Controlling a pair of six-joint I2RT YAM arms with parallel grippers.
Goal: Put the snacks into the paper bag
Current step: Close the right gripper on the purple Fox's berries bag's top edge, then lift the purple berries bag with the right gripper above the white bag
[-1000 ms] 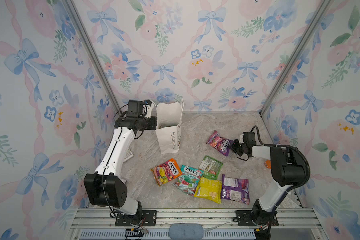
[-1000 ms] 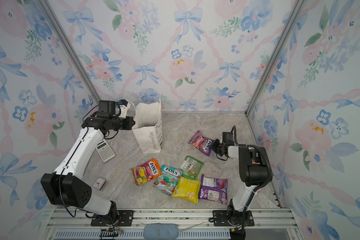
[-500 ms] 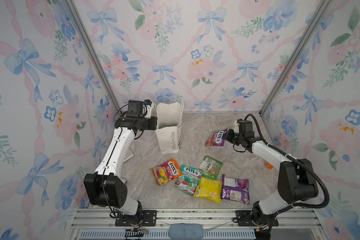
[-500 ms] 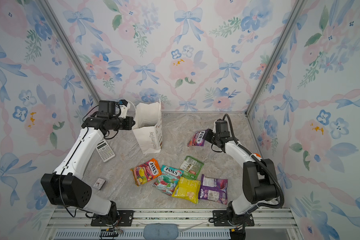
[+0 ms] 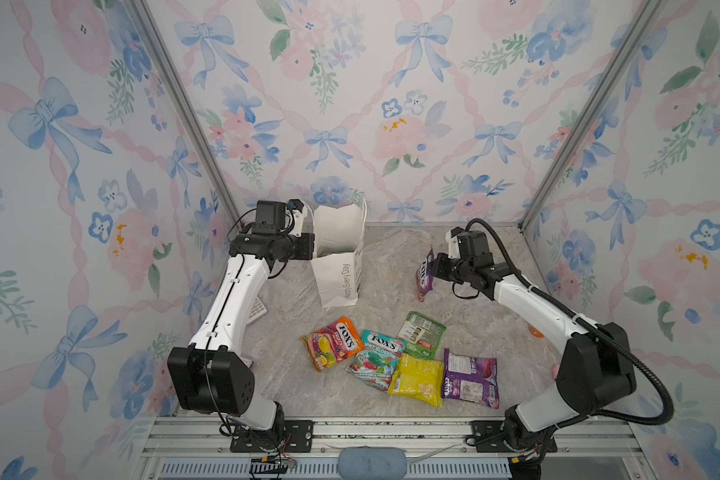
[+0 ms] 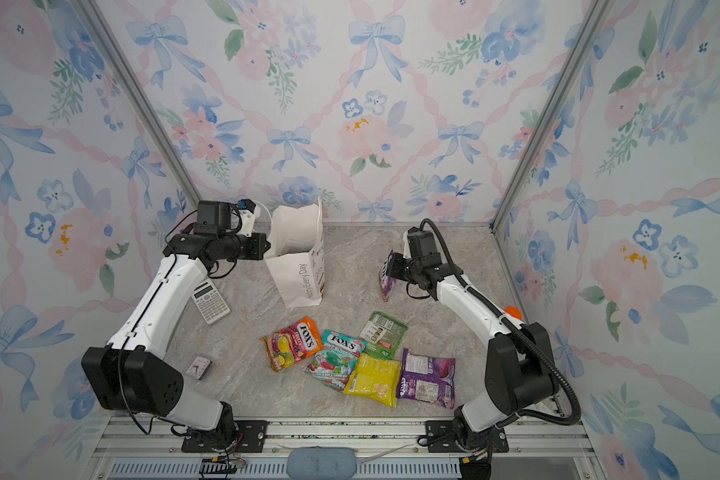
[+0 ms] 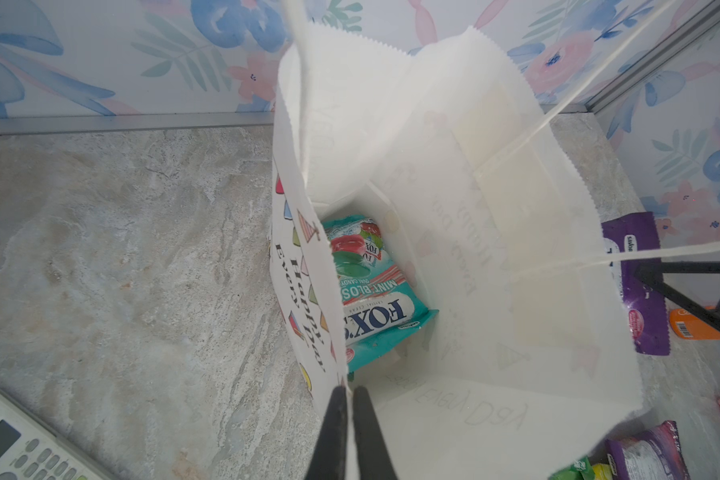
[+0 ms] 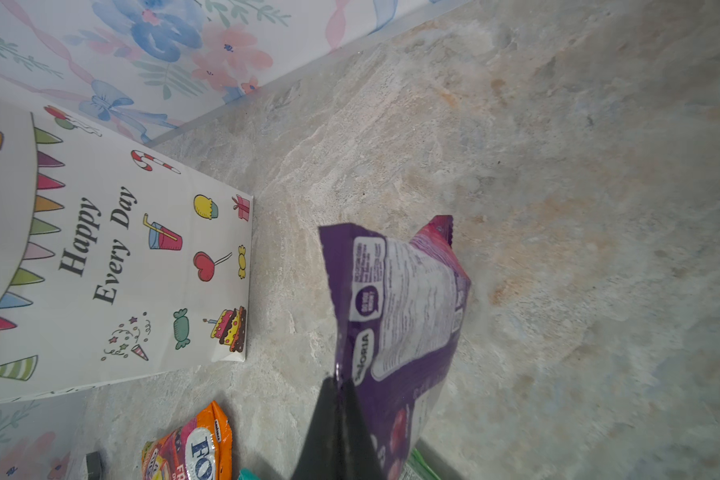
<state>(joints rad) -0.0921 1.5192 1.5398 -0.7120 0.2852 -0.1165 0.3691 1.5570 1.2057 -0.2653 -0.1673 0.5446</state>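
Purple film catches the eye in both top views. The held packet [image 5: 425, 274] hangs edge-on from the right hand [image 5: 432, 265], off the counter [image 5: 395, 266] toward its far right side. It is well apart from the paper bag [image 5: 339, 257], which stands upright near the far left corner. Five loose snacks [image 5: 400, 357] overlap in a cluster by the front edge. A calculator [image 6: 211, 301] is partly hidden under the left arm.

From the left wrist, the left hand [image 7: 348, 392] is clenched on the bag's near rim, pinching the thin paper so the mouth stands open. A mint packet [image 7: 371, 286] lies on the bag's floor, half screened by the wall. Whether anything lies beneath it I cannot tell.

From the right wrist, the right hand is clenched on an edge seam of the held packet. The packet's back label shows; its front does not. I judge it light, limp and slick, so the flat seam is the surest hold, while the puffed middle would likely slide. The bag looks light and easily creased, and likely to tip if nudged.
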